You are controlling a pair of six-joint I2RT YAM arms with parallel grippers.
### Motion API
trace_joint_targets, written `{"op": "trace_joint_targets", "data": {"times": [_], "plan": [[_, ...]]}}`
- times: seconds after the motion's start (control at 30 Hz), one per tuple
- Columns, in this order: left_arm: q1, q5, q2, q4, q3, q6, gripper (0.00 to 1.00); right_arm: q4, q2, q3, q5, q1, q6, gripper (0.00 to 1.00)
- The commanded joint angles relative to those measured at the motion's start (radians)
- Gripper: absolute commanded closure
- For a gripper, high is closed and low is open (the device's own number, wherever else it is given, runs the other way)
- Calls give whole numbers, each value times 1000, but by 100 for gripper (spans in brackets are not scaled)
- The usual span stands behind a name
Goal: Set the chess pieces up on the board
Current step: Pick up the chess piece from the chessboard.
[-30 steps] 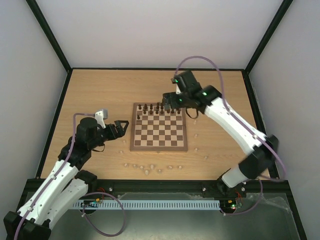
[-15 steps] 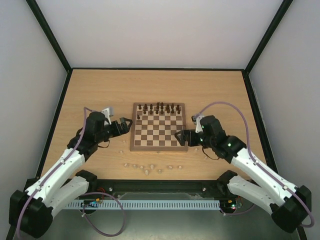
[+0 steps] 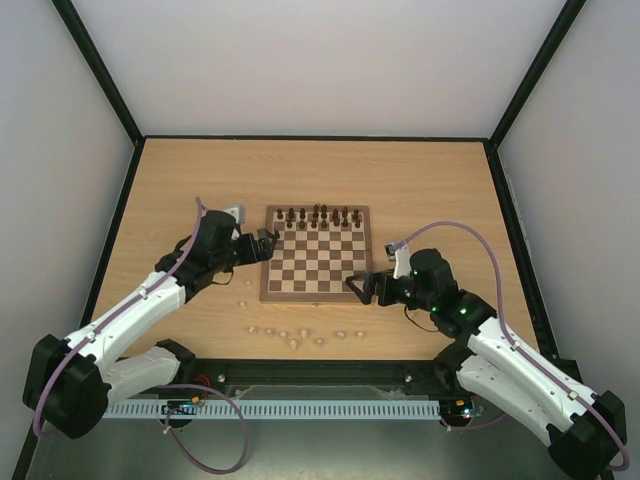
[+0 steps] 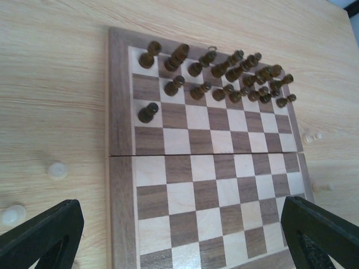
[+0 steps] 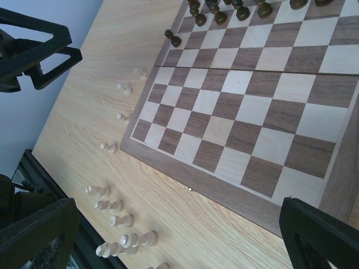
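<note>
The board [image 3: 318,270] is set mid-way on the light-wood surface [image 3: 200,180]. The dark chess pieces [image 3: 318,216] are stood along its two far rows, with one dark pawn [image 3: 277,234] placed a square forward at the left. The pale chess pieces [image 5: 129,240] are scattered on the surface beyond the board's near and side edges. The left fingers [image 4: 47,232] are spread wide by the board's left edge, the right fingers [image 5: 320,230] spread at its near right corner; nothing is held.

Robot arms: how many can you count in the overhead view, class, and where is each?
2. The left arm reaches to the board's left edge; the right arm reaches to its near right corner. None seems hidden.
</note>
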Motion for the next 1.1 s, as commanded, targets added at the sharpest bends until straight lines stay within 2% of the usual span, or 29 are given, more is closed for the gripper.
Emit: {"op": "trace_joint_targets", "data": {"times": [0.0, 0.23, 0.63, 0.83, 1.07], "plan": [[-2, -108, -21, -33, 30, -24, 0, 27, -30, -18, 2, -2, -9, 1], [-1, -156, 70, -187, 181, 25, 0, 3, -46, -5, 99, -2, -17, 1], [8, -165, 53, -182, 159, 80, 1, -6, -57, -21, 128, -2, -11, 1], [18, -184, 132, -262, 239, 95, 0, 13, -54, -48, 122, -2, -8, 1], [20, -122, 259, -343, 312, 112, 1, 17, -45, -50, 114, -2, -8, 1]]}}
